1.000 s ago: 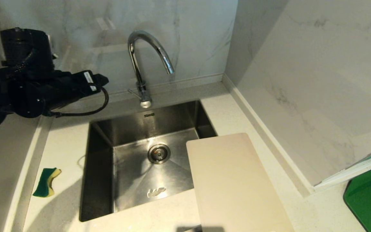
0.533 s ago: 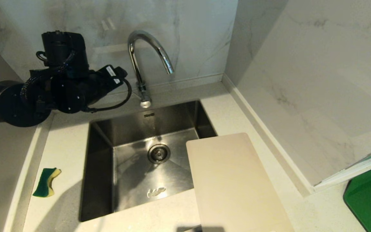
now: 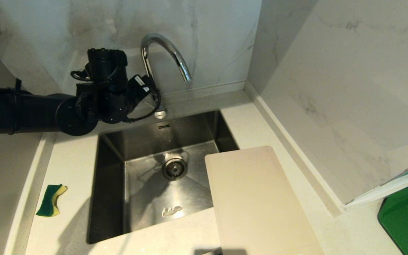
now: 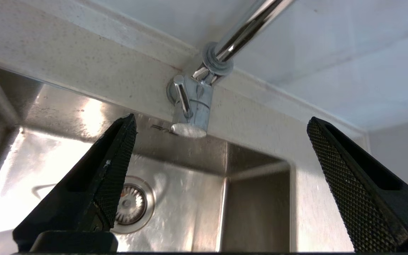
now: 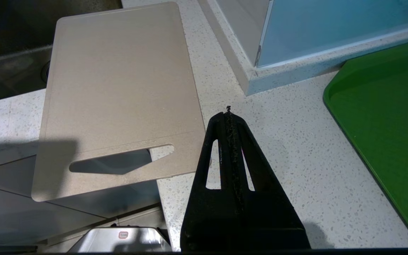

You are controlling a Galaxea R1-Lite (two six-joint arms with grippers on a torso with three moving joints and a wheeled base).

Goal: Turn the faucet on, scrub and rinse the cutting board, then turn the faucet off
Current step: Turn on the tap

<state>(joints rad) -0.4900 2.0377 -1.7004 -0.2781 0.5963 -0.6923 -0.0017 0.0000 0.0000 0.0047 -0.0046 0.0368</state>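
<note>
A: Left gripper (image 4: 221,156)?
B: Jaws spread wide, nothing between them. Hovering over the sink's back-left corner, aimed at the faucet (image 4: 193,106) base. Thin side lever (image 4: 182,95) straight ahead in the gap, not touched.

A: Same thing from the head?
B: Left gripper (image 3: 151,92) just left of the faucet (image 3: 163,53) stem, the lever still showing inside its cable loop. Arched spout reaching out over the sink (image 3: 112,198). Bright patch near the drain (image 3: 174,168); running water not clear enough to call.

A: Right gripper (image 5: 228,117)?
B: Pressed fully together, empty. Parked well above the speckled counter (image 5: 289,148), just beside the cutting board (image 5: 119,88), near its slot-handle end.

A: Board placement?
B: Cutting board (image 3: 257,202) flat on the counter right of the sink, one corner overhanging the basin, well apart from the left gripper. Slot end poking past the counter's front edge.

A: Extras?
B: Green-yellow sponge (image 3: 51,200) left of the sink. Green board (image 3: 407,216) far right.
</note>
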